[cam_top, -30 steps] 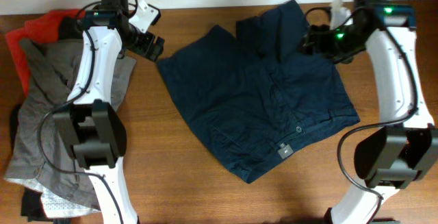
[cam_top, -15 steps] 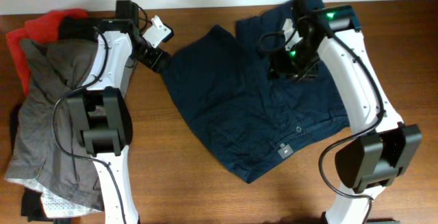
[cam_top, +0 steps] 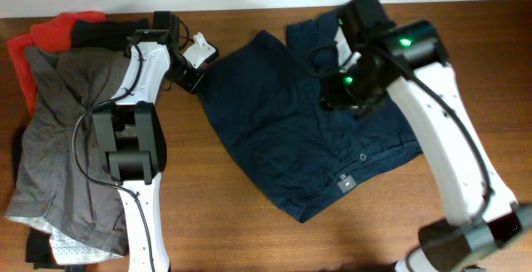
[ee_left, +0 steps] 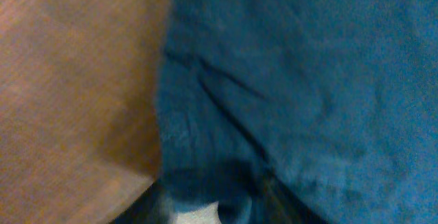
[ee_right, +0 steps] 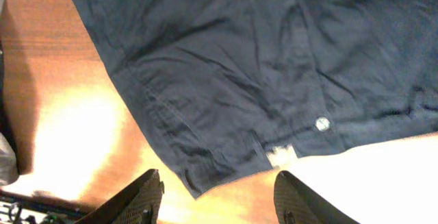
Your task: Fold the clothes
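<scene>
Dark navy shorts (cam_top: 299,131) lie spread flat in the middle of the table, with a waistband button (cam_top: 363,156) and a small pale tag (cam_top: 346,181) toward the front. My left gripper (cam_top: 193,71) is low at the shorts' far left corner. In the left wrist view the blue cloth (ee_left: 308,80) fills the right part of the frame, and a bunched edge sits between the dark fingers of that gripper (ee_left: 226,196). My right gripper (cam_top: 349,89) hangs high over the shorts' right half. In the right wrist view its gripper (ee_right: 222,203) is open and empty above the shorts (ee_right: 239,59), button (ee_right: 321,123) and tag (ee_right: 279,155).
A heap of other garments lies along the left side: grey cloth (cam_top: 66,139), a red piece (cam_top: 58,31) and a black piece (cam_top: 100,31). Bare wood (cam_top: 208,214) shows in front of the shorts. The table's far edge (cam_top: 249,10) runs just behind the shorts.
My left gripper has slid right onto the shorts' corner and is closing on the edge. My right arm has swung left and risen over the shorts, its jaws somewhat narrower.
</scene>
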{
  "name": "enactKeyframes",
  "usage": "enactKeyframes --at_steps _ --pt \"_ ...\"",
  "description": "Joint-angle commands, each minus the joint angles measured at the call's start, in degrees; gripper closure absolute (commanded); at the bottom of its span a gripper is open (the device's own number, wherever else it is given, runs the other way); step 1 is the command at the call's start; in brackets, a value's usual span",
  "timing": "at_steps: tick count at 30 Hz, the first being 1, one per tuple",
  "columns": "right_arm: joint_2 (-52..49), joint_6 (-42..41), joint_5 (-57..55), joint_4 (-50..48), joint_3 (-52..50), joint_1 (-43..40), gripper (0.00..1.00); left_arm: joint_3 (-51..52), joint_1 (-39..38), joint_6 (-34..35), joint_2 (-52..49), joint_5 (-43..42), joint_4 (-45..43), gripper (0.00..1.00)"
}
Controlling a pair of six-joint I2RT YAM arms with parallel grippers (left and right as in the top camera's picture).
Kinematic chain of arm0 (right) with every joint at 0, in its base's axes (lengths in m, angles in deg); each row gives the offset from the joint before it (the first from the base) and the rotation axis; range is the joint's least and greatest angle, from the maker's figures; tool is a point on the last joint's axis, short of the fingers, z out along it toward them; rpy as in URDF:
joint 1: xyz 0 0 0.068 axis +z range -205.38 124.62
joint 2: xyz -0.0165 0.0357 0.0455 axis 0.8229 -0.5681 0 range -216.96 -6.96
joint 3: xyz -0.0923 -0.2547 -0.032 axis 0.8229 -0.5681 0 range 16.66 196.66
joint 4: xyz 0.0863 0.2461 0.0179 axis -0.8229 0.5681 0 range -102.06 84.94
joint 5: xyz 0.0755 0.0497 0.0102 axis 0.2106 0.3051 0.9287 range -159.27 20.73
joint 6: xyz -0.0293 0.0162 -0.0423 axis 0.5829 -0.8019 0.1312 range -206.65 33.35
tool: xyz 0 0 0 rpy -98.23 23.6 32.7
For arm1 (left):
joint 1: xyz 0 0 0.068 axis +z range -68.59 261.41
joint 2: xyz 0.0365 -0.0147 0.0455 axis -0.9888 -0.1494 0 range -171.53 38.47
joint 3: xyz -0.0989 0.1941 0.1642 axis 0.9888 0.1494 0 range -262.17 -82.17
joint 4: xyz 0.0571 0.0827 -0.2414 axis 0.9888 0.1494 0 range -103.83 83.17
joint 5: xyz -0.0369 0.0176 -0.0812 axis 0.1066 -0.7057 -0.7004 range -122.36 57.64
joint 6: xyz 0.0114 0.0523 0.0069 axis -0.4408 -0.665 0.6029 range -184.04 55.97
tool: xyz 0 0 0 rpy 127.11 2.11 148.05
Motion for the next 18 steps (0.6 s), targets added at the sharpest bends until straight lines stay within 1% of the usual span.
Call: enactKeyframes --at_steps 1,3,4,5,7,9,11,15,17,18 --pt "4.0 -3.1 -5.9 2.6 0.6 0.3 0.43 0.0 -0.7 2.4 -0.9 -0.3 3.3 0.85" --pt "5.5 -3.1 -7.3 4.0 0.6 0.3 0.43 0.0 -0.7 7.4 -0.9 1.3 4.1 0.92" --pt "6.3 -3.1 -7.8 4.7 0.6 0.3 0.43 0.0 -0.7 11.2 -0.9 2.8 4.5 0.94" --pt "7.0 -3.8 -8.5 5.6 0.6 0.3 0.42 0.0 -0.5 15.2 -0.9 4.3 5.6 0.99" --pt "7.3 -5.0 -9.7 7.1 0.6 0.3 0.42 -0.5 -0.1 21.8 -0.8 5.2 9.9 0.99" --pt "7.3 -5.9 -10.3 7.9 0.4 0.3 0.42 -2.1 0.2 27.8 -0.7 5.2 18.2 0.99" --pt "7.3 -7.2 -10.5 8.0 0.0 0.3 0.42 -3.5 0.3 29.1 -0.7 5.1 23.8 0.99" --pt "7.3 -11.7 -11.3 8.3 -3.5 0.1 0.43 -5.6 0.2 29.0 -0.7 5.1 34.9 0.99" --pt "7.3 -14.9 -12.3 8.5 -7.3 -0.9 0.43 -5.8 0.2 29.1 -0.6 5.4 38.6 0.99" --pt "7.3 -16.2 -12.3 8.2 -10.2 -2.2 0.43 -5.8 0.2 30.0 0.0 5.4 38.3 0.99"
